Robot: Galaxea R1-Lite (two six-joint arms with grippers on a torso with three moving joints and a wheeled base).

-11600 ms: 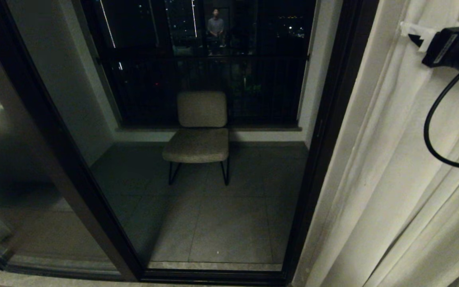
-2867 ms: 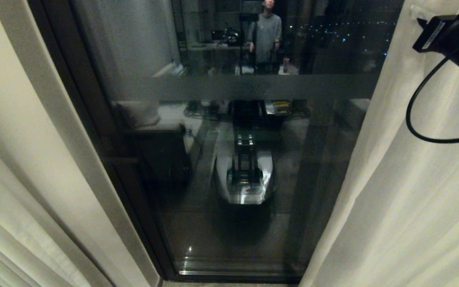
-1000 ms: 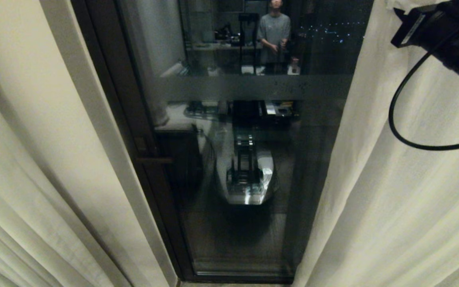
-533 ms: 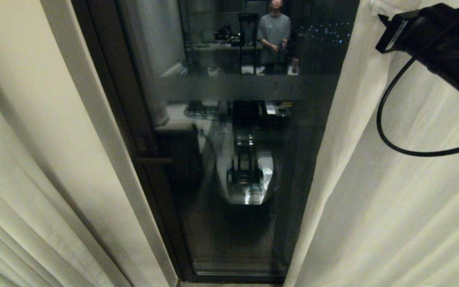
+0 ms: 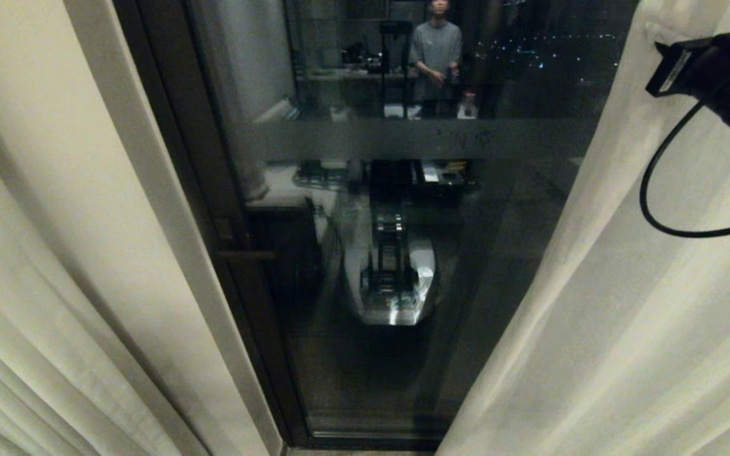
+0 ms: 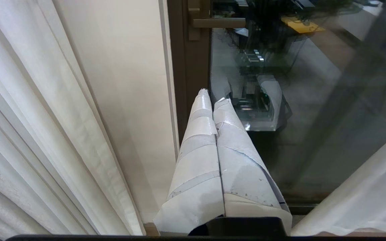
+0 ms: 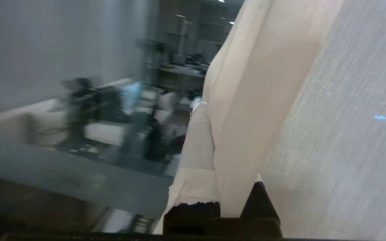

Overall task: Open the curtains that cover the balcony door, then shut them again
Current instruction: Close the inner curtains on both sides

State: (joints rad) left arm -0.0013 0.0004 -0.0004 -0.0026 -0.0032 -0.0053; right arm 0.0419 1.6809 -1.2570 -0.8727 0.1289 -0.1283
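Curtains hang on both sides of the balcony door [image 5: 403, 253]: the right curtain [image 5: 625, 304] fills the head view from about 1 o'clock down to 5 o'clock, the left curtain [image 5: 16, 285] runs from 9 o'clock down to 7 o'clock, and dark glass with a frosted band shows between them. Up at 2 o'clock the right gripper [image 7: 213, 150] is pinched closed on the leading edge of the right curtain; in the right wrist view a fold of cream fabric runs between its taped fingers [image 7: 196, 147], the rest of the panel lying just beside them. A black cable [image 5: 656, 196] loops from that arm across the fabric. The left gripper [image 6: 213, 100] has its white-taped fingers pressed together, holding nothing, pointing at the dark door frame [image 6: 193, 80], with the left curtain beside it but apart. A person [image 5: 436, 57] is reflected in the glass at 12 o'clock.
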